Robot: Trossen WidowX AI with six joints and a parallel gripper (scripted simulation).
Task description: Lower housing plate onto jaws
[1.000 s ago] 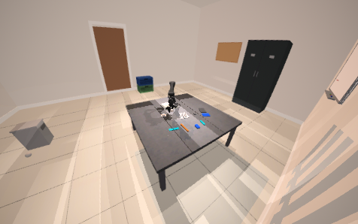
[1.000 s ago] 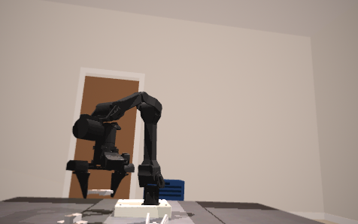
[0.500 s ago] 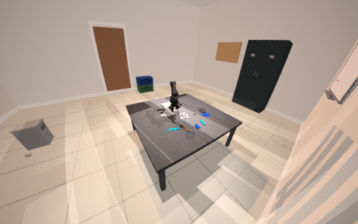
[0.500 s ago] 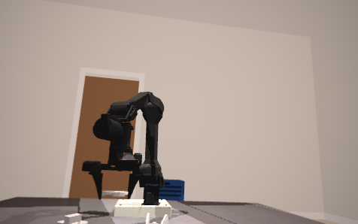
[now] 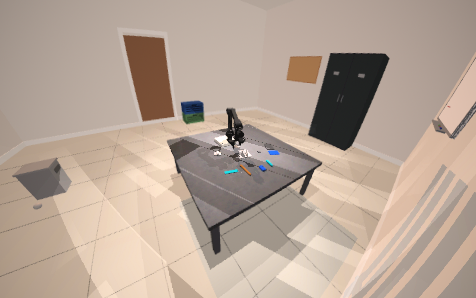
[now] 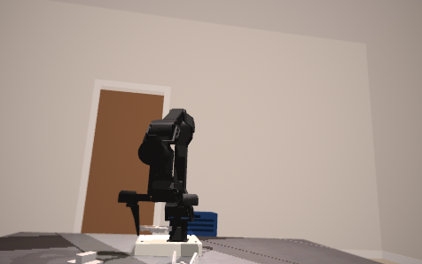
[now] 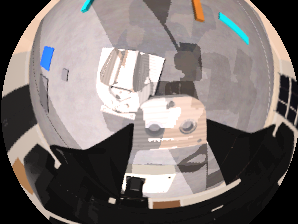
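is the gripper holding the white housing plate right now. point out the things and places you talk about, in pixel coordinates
Yes, the wrist view shows the white housing plate (image 7: 172,114) between the two black fingers of the gripper (image 6: 152,231) (image 7: 168,124).

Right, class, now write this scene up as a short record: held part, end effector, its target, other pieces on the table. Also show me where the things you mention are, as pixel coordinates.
held part: white housing plate with two round holes (image 7: 171,139)
end effector: black parallel jaws, shut on the plate (image 7: 171,131)
target: white jaw assembly (image 5: 244,154) (image 7: 142,75), plate not yet seated
other pieces: orange bar (image 5: 245,170) (image 7: 198,11), cyan bars, blue pieces
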